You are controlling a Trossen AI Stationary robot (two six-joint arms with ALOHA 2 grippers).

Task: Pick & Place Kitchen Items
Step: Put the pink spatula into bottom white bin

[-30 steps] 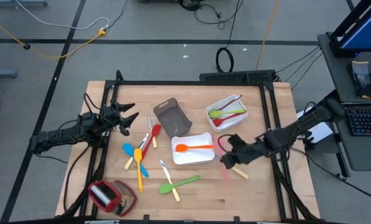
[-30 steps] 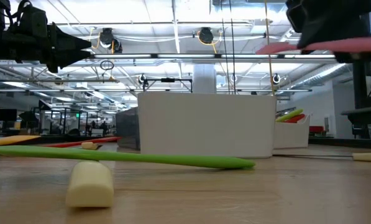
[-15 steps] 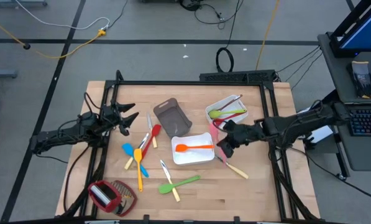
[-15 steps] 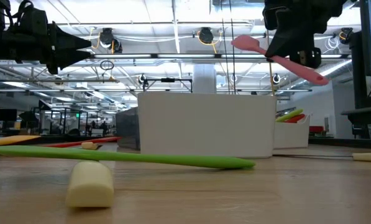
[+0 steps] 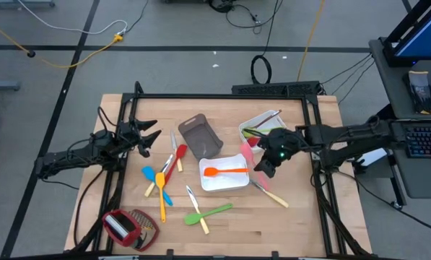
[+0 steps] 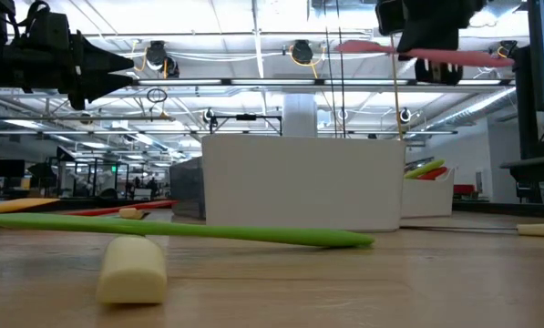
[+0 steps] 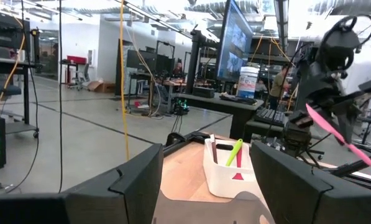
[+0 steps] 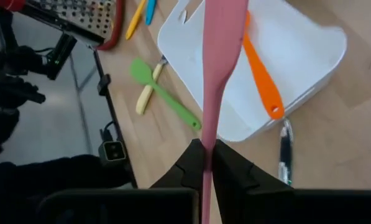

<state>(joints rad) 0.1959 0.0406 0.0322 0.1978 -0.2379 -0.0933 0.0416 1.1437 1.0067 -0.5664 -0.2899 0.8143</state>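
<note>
White tray [image 5: 238, 182] w/ orange spatula [image 5: 226, 171] is lying just at 9 o'clock of the right gripper [image 5: 260, 163]; second white tray [image 5: 245, 128] w/ green and red utensils is sitting at 12; grey tray [image 5: 201, 137] at 10. Wooden table [image 5: 302, 217] is bordered by a black frame, open lab behind. Pink spatula [image 8: 217, 56] is being clamped in the closed right gripper, held above the table. Left gripper [image 5: 151, 137] is waiting spread open at table's 9 o'clock edge.

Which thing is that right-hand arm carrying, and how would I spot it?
Find the wooden table, then the white tray holding an orange spatula. Just beyond its right edge, the right gripper is shut on a pink spatula, the only pink utensil and the only one lifted off the table.
</note>
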